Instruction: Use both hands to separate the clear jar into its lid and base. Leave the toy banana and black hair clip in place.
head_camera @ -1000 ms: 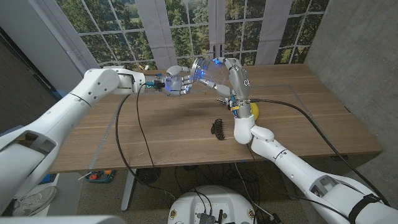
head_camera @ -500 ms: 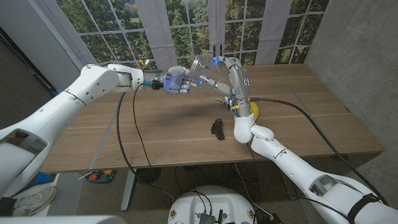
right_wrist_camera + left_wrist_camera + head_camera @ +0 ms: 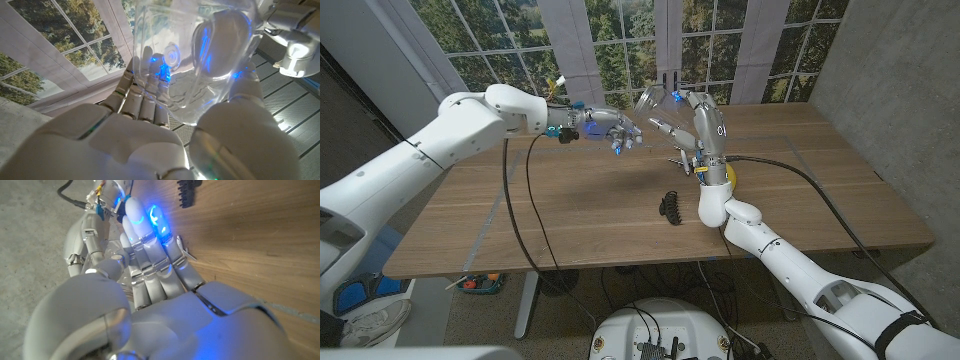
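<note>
Clear plastic marks the centre of the scene: the right hand [image 3: 682,115] is raised above the wooden table [image 3: 570,215] and wraps its fingers [image 3: 142,102] around the clear jar [image 3: 653,103], which the right wrist view shows pressed against the palm, a grip that keeps the base steady for the separation. Just beside the jar, on the side away from the right arm, the left hand [image 3: 610,130] hovers with its fingers [image 3: 150,255] closed; whether it holds the lid cannot be told, since no lid can be made out in it. The jar is held clear of the table, presumably so that both hands can reach it. Below the jar, on the table, lies the black hair clip [image 3: 670,205], and near the right forearm a yellow patch, probably the toy banana [image 3: 729,176], sits partly hidden; both lie apart from the hands, as the task requires.
</note>
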Tool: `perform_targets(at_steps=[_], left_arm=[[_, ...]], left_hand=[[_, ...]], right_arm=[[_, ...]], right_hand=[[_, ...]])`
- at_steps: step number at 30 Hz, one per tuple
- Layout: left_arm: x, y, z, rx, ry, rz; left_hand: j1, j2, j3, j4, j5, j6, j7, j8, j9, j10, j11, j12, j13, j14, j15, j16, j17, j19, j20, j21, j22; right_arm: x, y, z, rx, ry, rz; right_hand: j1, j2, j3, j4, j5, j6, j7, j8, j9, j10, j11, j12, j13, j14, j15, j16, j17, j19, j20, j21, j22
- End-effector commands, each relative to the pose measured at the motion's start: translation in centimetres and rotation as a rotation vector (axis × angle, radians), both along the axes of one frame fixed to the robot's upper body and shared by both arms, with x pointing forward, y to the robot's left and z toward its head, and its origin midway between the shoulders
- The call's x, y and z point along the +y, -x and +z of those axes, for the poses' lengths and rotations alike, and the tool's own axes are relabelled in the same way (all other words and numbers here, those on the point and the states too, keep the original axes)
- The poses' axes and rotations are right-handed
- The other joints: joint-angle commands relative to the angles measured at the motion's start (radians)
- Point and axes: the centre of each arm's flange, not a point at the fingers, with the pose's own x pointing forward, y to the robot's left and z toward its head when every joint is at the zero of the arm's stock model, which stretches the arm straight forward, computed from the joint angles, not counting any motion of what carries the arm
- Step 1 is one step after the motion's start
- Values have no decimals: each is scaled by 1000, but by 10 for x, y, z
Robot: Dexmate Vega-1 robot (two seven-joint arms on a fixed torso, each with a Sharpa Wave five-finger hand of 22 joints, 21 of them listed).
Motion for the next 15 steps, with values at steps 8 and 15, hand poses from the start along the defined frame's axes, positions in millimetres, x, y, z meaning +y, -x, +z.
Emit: perform_targets(at_steps=[8,15], left_arm=[[20,26,11,-629,-38,374],[40,12,4,-676,189,319]], left_hand=[[-84,-95,-214,27,2,-463,-34,-135,6,-716,14,-202,63,-724,-37,-350,106,-502,90,-34,-147],[-152,-138,-256,29,-1,-546,-25,-175,-30,-837,54,-271,24,-872,34,-453,52,-561,161,-110,-221]], right_arm=[[-2,0,3,-6,14,3],[0,3,3,2,42,9]], right_hand=[[201,206,90,78,2,269,-205,20,71,200,-205,7,13,4,-151,-3,2,4,-63,9,0],[203,205,90,77,2,274,-209,20,67,207,-207,7,9,6,-152,-3,2,18,-65,15,-1]])
